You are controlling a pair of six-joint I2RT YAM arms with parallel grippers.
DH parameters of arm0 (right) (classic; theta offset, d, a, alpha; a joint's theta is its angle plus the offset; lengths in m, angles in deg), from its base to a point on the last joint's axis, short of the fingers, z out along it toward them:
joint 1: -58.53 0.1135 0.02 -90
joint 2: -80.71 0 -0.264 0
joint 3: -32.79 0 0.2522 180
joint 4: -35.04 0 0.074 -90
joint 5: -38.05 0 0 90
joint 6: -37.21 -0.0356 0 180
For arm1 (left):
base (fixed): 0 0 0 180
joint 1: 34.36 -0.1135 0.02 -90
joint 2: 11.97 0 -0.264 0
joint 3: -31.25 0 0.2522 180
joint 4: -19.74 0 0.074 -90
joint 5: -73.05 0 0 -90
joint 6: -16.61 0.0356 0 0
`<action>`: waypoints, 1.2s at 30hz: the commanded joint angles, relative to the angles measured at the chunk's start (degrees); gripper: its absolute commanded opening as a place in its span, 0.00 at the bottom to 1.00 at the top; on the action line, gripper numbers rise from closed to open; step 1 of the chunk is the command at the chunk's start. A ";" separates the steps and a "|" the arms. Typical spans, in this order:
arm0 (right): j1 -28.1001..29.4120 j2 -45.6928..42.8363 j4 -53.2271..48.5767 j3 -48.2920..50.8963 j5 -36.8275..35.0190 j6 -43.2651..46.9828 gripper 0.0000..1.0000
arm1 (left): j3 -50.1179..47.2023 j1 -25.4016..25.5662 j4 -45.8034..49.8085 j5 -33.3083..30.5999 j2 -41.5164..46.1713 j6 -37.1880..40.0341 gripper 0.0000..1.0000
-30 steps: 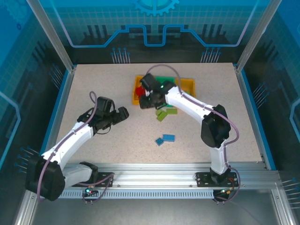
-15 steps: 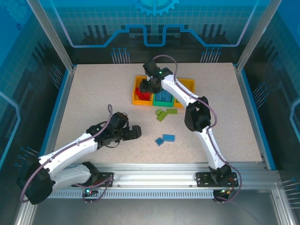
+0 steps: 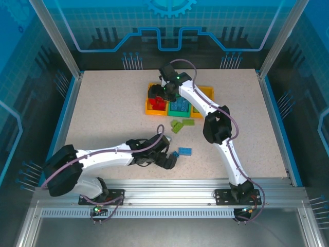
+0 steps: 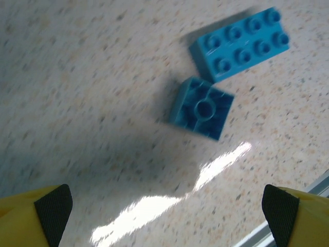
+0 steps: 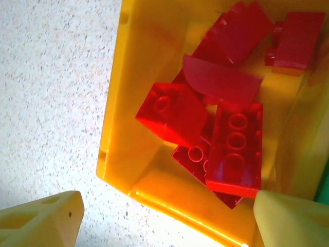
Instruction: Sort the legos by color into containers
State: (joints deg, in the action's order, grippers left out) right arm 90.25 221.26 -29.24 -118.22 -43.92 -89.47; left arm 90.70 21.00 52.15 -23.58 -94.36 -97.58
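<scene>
Speckled table [image 3: 103, 103]; left gripper [image 4: 165, 206] spread empty over small blue lego [image 4: 201, 108], upper centre, just beside long blue lego [image 4: 241, 43]: could snag both. Right gripper [image 5: 165, 216] released above orange bin [image 5: 115, 128].

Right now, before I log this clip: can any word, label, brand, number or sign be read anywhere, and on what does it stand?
None can be read.
Blue bricks on the table: any stud marks are too blurred to read.
Red bricks in the yellow bin: studs look plain.
Back wall: a gear drawing and line patterns, no letters.
</scene>
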 commanded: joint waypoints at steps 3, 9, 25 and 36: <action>-1.81 -11.57 0.01 7.93 2.97 2.55 0.91 | 5.94 0.37 -4.35 4.84 -6.10 12.64 0.99; -6.73 -25.53 3.78 25.03 3.22 3.39 0.92 | 10.02 0.44 -2.12 6.37 -13.47 17.50 0.97; -22.99 -58.20 6.66 65.70 0.71 6.97 0.93 | 17.31 -0.53 2.42 6.04 -22.51 24.72 0.41; -20.89 -74.16 10.44 87.73 -3.83 2.26 0.94 | 24.70 -11.14 5.35 9.30 -11.75 24.80 0.29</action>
State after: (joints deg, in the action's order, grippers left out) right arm 67.87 149.88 -21.07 -34.58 -46.19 -84.75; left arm 110.35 12.73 56.46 -16.65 -109.79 -73.42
